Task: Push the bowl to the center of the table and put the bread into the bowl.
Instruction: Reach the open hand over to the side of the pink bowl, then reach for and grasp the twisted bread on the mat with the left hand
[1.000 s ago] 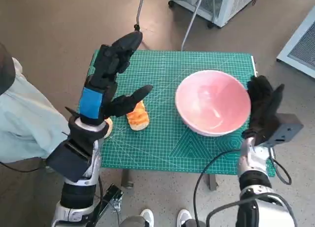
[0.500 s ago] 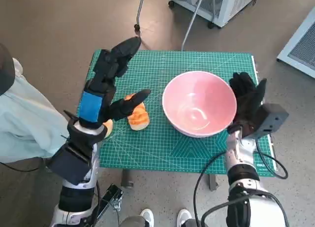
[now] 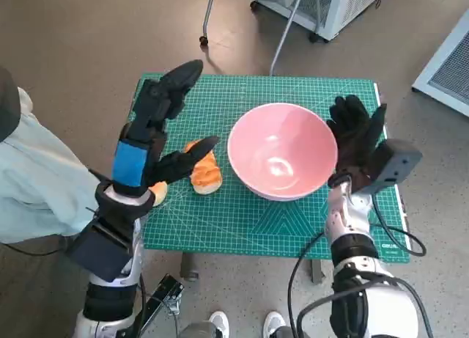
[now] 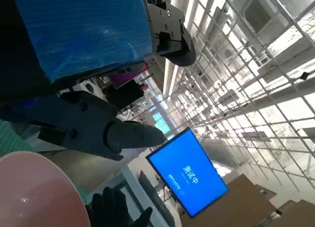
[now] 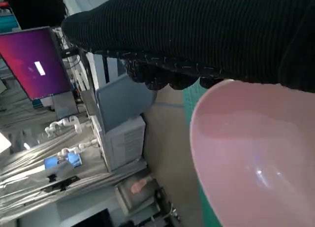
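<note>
Head view: green cutting mat point(image 3: 220, 228) covers the small table, grid lines visible. Pink bowl point(image 3: 282, 150) sits upright on the mat, roughly mid-table, a bit toward the robot's right, nothing inside it. Left hand point(image 3: 150, 136) is raised above the mat's left part, fingers spread wide, long ones pointing to the far edge, thumb angled toward the bowl; it holds nothing. Right hand point(image 3: 355, 136) in the black knit glove stands upright with its fingers together, flat against the bowl's right outer wall, touching the rim. Bread point(image 3: 205, 172), orange-brown loaf, lies on the mat just left of the bowl, apart from it, partly under the left thumb in this view; the thumb does not touch it. Left wrist view shows the blue-taped back and open black fingers, bowl rim point(image 4: 34, 187) at the corner, the gloved hand point(image 4: 118, 210) beyond it. Right wrist view shows the glove point(image 5: 206, 35) as a dark band right over the bowl's rim point(image 5: 256, 153), with mat beside it.
</note>
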{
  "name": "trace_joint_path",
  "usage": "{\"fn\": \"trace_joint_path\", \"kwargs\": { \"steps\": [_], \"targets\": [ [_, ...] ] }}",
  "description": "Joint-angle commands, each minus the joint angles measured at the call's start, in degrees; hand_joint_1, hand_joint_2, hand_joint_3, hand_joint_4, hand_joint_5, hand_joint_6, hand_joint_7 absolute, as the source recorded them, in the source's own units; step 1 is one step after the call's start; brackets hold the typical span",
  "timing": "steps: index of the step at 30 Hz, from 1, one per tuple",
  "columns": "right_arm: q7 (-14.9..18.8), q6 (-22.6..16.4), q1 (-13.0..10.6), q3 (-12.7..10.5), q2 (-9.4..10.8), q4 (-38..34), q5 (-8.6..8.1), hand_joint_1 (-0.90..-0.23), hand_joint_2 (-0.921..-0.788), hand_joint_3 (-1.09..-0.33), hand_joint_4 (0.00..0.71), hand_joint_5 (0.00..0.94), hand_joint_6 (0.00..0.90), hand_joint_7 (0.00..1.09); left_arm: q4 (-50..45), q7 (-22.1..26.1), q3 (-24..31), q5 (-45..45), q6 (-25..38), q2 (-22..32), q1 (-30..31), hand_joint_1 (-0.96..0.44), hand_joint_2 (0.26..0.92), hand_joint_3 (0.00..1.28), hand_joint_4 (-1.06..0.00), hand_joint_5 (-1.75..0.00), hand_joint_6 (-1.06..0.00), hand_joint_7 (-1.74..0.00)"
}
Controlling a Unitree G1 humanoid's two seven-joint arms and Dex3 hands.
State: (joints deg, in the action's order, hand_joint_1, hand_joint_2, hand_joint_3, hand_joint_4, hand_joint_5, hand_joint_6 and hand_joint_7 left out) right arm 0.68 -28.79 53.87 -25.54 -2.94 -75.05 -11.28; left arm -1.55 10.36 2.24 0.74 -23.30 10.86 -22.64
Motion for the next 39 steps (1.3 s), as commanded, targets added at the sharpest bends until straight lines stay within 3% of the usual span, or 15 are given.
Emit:
{"fn": "trace_joint_path", "kwargs": {
  "steps": [1,6,12,17,20,24,27,30,32,35,39],
  "targets": [
    [-0.9,1.6,0.6,-0.7,1.1,-1.0,-0.75,-0.569,-0.921,-0.862,0.323,0.021,0.194,0.69,-1.6,-0.5,0.9,0.0,0.1,0.6,1.7,-0.34,0.921,0.28,-0.34,-0.01,-0.17,-0.57],
    [-1.1,1.1,1.2,-0.2,0.6,-0.7,0.19,-0.565,-0.921,-0.850,0.323,0.019,0.197,0.70,-3.0,-0.1,1.9,0.0,0.4,1.5,3.4,-0.35,0.921,0.28,-0.32,0.00,-0.21,-0.50],
    [-1.7,-1.6,1.9,2.3,-1.1,0.3,2.84,-0.559,-0.921,-0.853,0.321,0.015,0.189,0.70,-3.4,3.3,4.3,1.4,0.8,6.2,5.1,-0.39,0.921,0.27,-0.32,0.00,-0.27,-0.37],
    [-2.4,-7.1,2.6,6.6,-2.5,2.1,7.36,-0.557,-0.921,-0.866,0.319,0.013,0.181,0.70,-1.9,8.4,6.6,0.5,0.7,14.1,5.2,-0.40,0.921,0.27,-0.34,-0.01,-0.29,-0.32],
    [0.1,-10.9,2.8,8.1,-3.4,3.6,8.00,-0.579,-0.921,-0.874,0.330,0.017,0.171,0.69,-1.2,11.6,7.3,0.1,1.1,18.6,4.7,-0.40,0.921,0.25,-0.36,-0.02,-0.30,-0.30],
    [7.6,-15.8,2.9,9.1,-3.9,6.9,6.15,-0.610,-0.921,-0.853,0.345,0.022,0.160,0.69,-0.4,15.3,6.8,-1.4,1.6,23.8,3.5,-0.38,0.921,0.20,-0.36,-0.01,-0.30,-0.29],
    [18.7,-16.9,2.7,8.5,-2.9,12.1,0.08,-0.641,-0.921,-0.827,0.354,0.024,0.131,0.72,0.5,18.8,5.7,-1.9,2.4,27.5,2.1,-0.36,0.921,0.15,-0.36,-0.01,-0.31,-0.27],
    [25.5,-16.8,1.9,8.8,-1.9,17.0,-4.27,-0.666,-0.921,-0.792,0.357,0.022,0.092,0.77,1.4,21.7,4.6,-1.6,3.2,29.7,0.7,-0.33,0.921,0.10,-0.36,-0.01,-0.32,-0.26],
    [29.2,-16.4,0.0,10.6,-1.2,23.3,-6.49,-0.680,-0.921,-0.780,0.356,0.021,0.072,0.81,1.8,24.8,3.1,-1.3,5.0,31.2,-1.0,-0.31,0.919,0.07,-0.36,-0.01,-0.33,-0.25],
    [32.1,-15.2,-2.0,12.2,-0.9,29.2,-8.30,-0.700,-0.921,-0.770,0.349,0.016,0.055,0.84,2.4,27.1,1.7,-1.5,6.3,32.2,-2.5,-0.27,0.914,0.03,-0.36,0.00,-0.35,-0.23],
    [34.4,-14.1,-5.1,15.0,-1.0,37.2,-8.94,-0.722,-0.921,-0.776,0.330,0.007,0.013,0.94,4.4,29.3,-1.2,-4.1,6.5,33.1,-5.1,-0.23,0.895,0.01,-0.35,0.00,-0.37,-0.22]
  ]
}}
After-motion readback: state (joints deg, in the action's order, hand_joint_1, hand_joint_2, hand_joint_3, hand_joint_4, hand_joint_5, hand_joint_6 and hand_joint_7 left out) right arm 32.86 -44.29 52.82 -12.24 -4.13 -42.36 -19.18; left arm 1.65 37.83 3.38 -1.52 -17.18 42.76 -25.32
